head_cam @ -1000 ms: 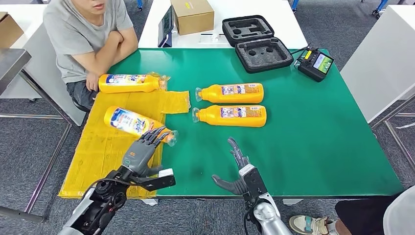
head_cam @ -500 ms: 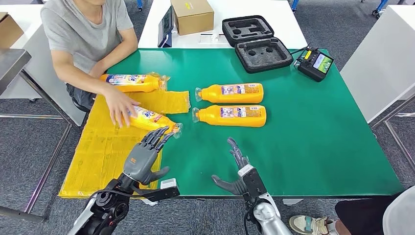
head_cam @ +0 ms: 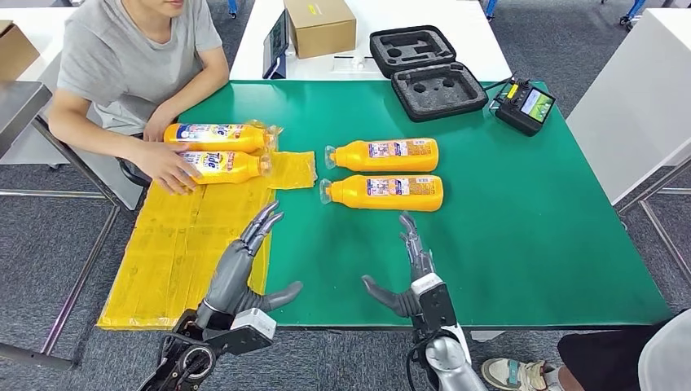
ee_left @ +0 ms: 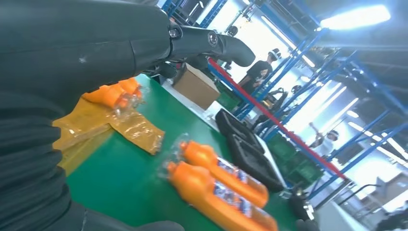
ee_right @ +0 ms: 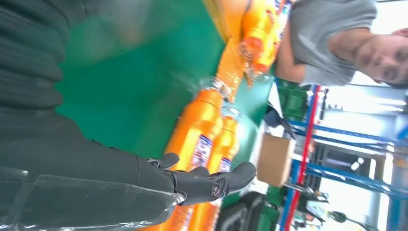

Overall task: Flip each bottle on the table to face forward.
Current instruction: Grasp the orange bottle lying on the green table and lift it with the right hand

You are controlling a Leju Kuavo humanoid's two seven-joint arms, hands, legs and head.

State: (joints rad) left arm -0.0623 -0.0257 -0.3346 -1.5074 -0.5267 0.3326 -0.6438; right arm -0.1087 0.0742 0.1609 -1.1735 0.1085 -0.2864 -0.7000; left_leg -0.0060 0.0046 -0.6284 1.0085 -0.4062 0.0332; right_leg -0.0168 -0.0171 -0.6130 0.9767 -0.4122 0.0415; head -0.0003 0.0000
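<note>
Four orange bottles lie on their sides. Two lie on the green table (head_cam: 505, 220): a far bottle (head_cam: 383, 154) and a near bottle (head_cam: 383, 192), caps to the left. Two others (head_cam: 213, 137) (head_cam: 222, 165) lie at the far end of the yellow sheet (head_cam: 175, 244); a person's hand (head_cam: 167, 167) rests on the nearer one. My left hand (head_cam: 240, 269) hovers open above the sheet's right edge, holding nothing. My right hand (head_cam: 411, 273) is open near the table's front edge, short of the near bottle. The right wrist view shows the two table bottles (ee_right: 199, 132) past its fingers (ee_right: 211, 183).
A seated person in a grey shirt (head_cam: 130, 57) leans in at the far left. At the back stand an open black foam case (head_cam: 428, 69), a cardboard box (head_cam: 320, 24) and a handheld controller (head_cam: 525, 106). The table's right half is bare green.
The person drew the near bottle off my left hand's fingertips and laid it beside the far one. My left hand pulled back and straightened; my right hand moved slightly forward.
</note>
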